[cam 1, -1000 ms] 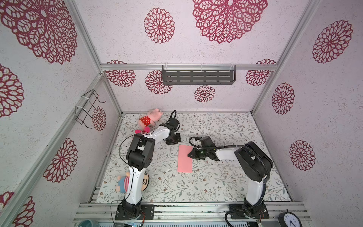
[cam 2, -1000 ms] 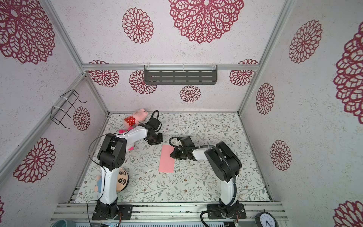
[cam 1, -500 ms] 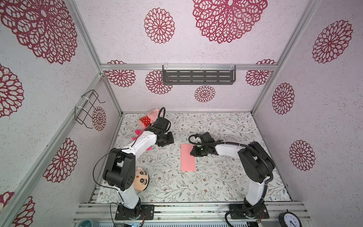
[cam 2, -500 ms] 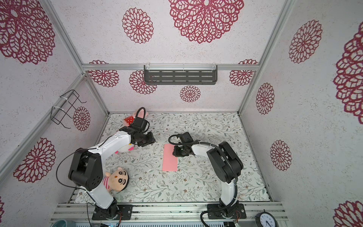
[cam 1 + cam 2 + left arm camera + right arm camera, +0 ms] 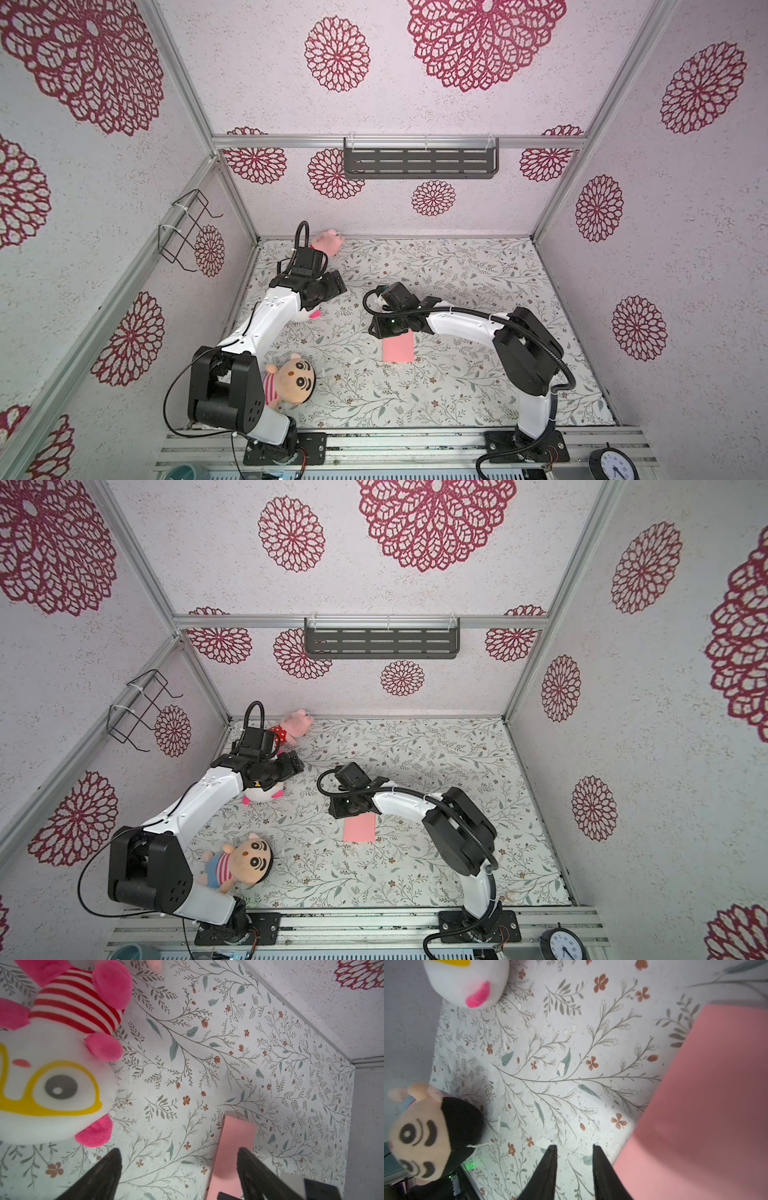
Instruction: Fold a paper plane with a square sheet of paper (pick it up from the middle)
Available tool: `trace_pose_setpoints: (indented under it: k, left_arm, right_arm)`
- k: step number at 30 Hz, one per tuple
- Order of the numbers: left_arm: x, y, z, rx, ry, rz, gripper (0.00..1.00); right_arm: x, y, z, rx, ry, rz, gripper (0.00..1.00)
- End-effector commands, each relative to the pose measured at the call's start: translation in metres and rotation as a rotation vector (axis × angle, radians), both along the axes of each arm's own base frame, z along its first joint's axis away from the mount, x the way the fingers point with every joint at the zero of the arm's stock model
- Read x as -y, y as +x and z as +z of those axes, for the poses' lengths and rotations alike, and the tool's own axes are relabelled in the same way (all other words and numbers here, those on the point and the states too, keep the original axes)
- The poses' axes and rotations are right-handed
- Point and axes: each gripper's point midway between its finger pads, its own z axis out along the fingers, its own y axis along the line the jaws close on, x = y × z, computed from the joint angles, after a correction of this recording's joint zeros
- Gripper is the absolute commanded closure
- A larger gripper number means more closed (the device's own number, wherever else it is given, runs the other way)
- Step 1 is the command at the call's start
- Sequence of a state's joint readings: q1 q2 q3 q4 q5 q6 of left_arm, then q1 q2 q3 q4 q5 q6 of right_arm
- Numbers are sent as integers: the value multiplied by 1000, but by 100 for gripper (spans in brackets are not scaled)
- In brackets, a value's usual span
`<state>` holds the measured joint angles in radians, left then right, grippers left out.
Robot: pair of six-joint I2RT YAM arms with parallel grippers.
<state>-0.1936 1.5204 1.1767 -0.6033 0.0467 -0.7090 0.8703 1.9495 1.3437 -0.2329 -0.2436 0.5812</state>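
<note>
Wrist views show left pincer (image 5: 178, 1176) wide apart, right pincer (image 5: 574, 1169) slightly parted, both empty.

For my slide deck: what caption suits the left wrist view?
Open left tool above the floral mat, a folded pink paper ahead and a glasses-wearing plush toy beside.

A boy doll (image 5: 291, 380), a white plush (image 5: 52, 1088) and a pink pig plush (image 5: 296, 722) lie on the floral mat (image 5: 457, 395).

Plush toys (image 5: 291, 380) along left wall
</note>
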Motion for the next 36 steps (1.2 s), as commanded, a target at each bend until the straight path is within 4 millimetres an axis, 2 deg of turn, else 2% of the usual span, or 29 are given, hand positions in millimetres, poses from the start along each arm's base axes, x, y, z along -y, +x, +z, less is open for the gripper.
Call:
trace_pose_setpoints:
  k: [1,2,8,10,14,17,20,23,25,28,33,36]
  left_arm:
    - [-10,4,16,69,13,15,4]
    - [-12,4,18,78,15,20,1]
    - [-7,9,25,128,-12,-4,3]
    - [-3,10,24,123,-30,-19,3]
    - [9,13,18,106,-77,-51,3]
    - [21,14,13,95,-127,-88,2]
    - [42,14,10,92,-187,-149,2]
    - [70,11,6,81,-243,-223,0]
    - [90,8,2,64,-282,-271,4]
    - [126,2,-7,24,-365,-351,15]
    - [179,-18,-31,-77,-454,-454,37]
    - [197,-31,-50,-138,-444,-495,50]
  right_arm:
    - [7,-1,-12,-63,-46,-38,66]
    - [6,-2,-16,-77,-51,-36,65]
    - [10,-15,-36,-142,-66,-26,64]
    - [17,-18,-39,-145,-80,-37,65]
    - [45,-24,-40,-131,-141,-73,65]
    - [73,-21,-34,-97,-175,-120,66]
    - [97,-14,-24,-70,-164,-199,67]
    - [104,-10,-7,-48,-79,-273,68]
    - [104,-7,7,-27,-3,-324,68]
    - [106,-2,20,-25,105,-408,69]
    - [106,3,6,-133,180,-512,78]
    - [100,2,-3,-178,193,-519,81]
